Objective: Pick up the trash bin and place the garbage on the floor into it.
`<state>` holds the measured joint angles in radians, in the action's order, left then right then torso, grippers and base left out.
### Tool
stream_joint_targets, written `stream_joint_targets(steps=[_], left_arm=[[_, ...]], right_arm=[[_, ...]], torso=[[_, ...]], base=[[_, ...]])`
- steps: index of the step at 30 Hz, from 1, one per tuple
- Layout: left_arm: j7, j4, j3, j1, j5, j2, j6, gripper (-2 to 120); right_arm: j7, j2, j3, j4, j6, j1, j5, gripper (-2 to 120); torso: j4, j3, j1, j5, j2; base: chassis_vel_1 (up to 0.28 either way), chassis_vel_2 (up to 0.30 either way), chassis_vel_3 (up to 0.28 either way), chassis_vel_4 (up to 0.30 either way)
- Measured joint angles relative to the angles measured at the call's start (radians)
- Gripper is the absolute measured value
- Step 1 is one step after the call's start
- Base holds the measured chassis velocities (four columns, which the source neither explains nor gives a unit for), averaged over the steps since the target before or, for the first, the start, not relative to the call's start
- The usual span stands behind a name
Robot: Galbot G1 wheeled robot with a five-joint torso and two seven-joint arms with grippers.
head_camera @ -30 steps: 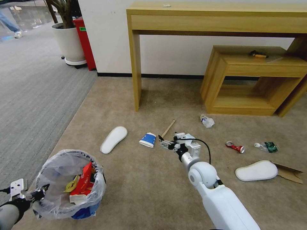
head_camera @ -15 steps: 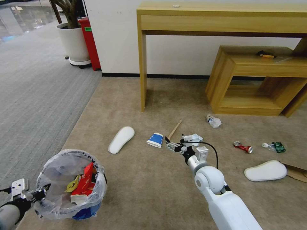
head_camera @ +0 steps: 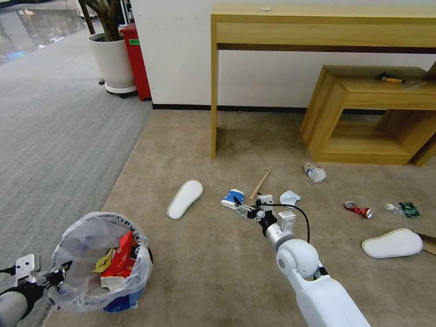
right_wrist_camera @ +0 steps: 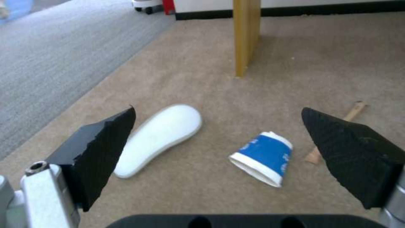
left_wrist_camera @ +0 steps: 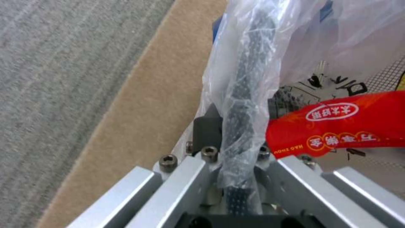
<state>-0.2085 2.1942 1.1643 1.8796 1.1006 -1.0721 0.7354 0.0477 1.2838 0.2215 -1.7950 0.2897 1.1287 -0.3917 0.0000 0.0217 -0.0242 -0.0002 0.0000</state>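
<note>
The head view has panned, and the right gripper (head_camera: 237, 205) now sits nearer the blue paper cup (head_camera: 232, 199), fingers (right_wrist_camera: 107, 139) spread and empty. Left gripper (left_wrist_camera: 236, 148) clamps the trash bin (head_camera: 102, 265) rim, wrappers inside. Insoles (head_camera: 185, 198), can (head_camera: 359, 210) remain on the floor (head_camera: 218, 263).

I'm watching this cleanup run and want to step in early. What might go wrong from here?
The open right gripper hangs near the blue-and-white paper cup lying on its side on the beige carpet; closing on it could crush it or roll it away. The thin wooden stick lies just beside and might get caught too. The left gripper holds the black bin by rim and crinkly liner; it could slip.
</note>
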Motion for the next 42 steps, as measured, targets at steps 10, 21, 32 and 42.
stream_joint_targets(steps=[10, 21, 32, 42], left_arm=[[0.0, 0.008, -0.001, 0.0, -0.001, -0.002, 0.0, 0], [0.0, 0.018, 0.004, 0.005, -0.001, -0.007, 0.0, 0], [0.016, 0.025, 0.004, 0.012, -0.013, -0.015, 0.0, 0], [0.023, 0.029, 0.005, 0.016, -0.022, -0.018, 0.0, 0]], right_arm=[[0.002, -0.003, 0.004, -0.008, 0.0, 0.01, 0.002, 100], [0.002, 0.003, 0.013, -0.014, -0.007, 0.028, 0.005, 100], [0.003, 0.005, 0.021, -0.009, -0.017, 0.035, -0.001, 100], [0.003, 0.005, 0.019, -0.009, -0.017, 0.037, 0.0, 100]], torso=[[-0.0001, 0.0, 0.0, -0.0004, 0.0], [0.0, 0.0, 0.0, -0.0002, 0.0], [-0.0002, 0.0, 0.0, 0.0, 0.0], [-0.0001, 0.0, 0.0, -0.0003, 0.0]], base=[[0.157, 0.15, -0.146, -0.156], [0.163, 0.154, -0.143, -0.148], [0.006, 0.019, -0.01, -0.023], [-0.089, 0.093, 0.088, -0.085]])
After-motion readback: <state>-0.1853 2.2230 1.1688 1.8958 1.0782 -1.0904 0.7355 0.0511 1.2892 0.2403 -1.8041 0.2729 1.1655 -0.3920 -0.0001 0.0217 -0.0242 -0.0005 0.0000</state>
